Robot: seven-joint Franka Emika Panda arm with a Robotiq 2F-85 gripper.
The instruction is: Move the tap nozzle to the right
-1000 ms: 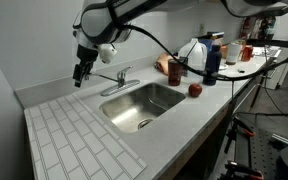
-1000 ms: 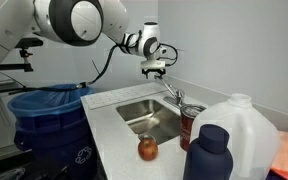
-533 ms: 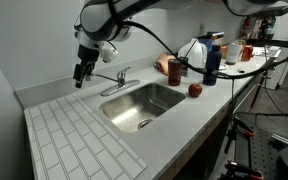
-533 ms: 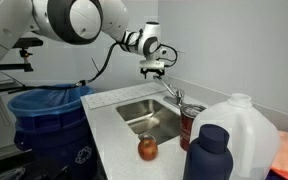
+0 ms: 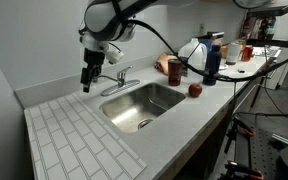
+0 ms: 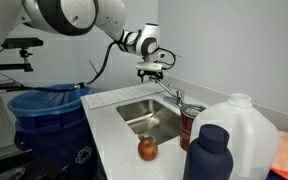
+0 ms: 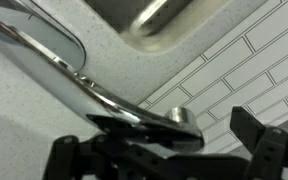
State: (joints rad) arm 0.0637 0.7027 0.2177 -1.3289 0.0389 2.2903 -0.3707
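The tap nozzle (image 7: 102, 95) is a slim chrome spout. In the wrist view it runs from the upper left to its tip near the middle, and the tip lies between my two dark fingers. My gripper (image 7: 169, 152) is open and straddles the spout's end without closing on it. In both exterior views the gripper (image 5: 87, 84) (image 6: 152, 72) hangs just over the outer end of the nozzle (image 5: 104, 79) (image 6: 169, 92), behind the steel sink (image 5: 109, 108). The faucet base with its short lever (image 5: 124, 74) stands beside it.
A white tiled drainboard (image 5: 74, 140) lies beside the sink. A red apple (image 5: 195, 90) (image 6: 148, 148), a red tumbler (image 6: 191, 128), a white jug (image 6: 239, 125) and a dark blue bottle (image 5: 212, 60) stand on the counter. A blue bin (image 6: 44, 115) is past the counter's end.
My gripper has moved down and a little toward the faucet, so it now sits around the nozzle's tip. The nozzle itself has turned a little.
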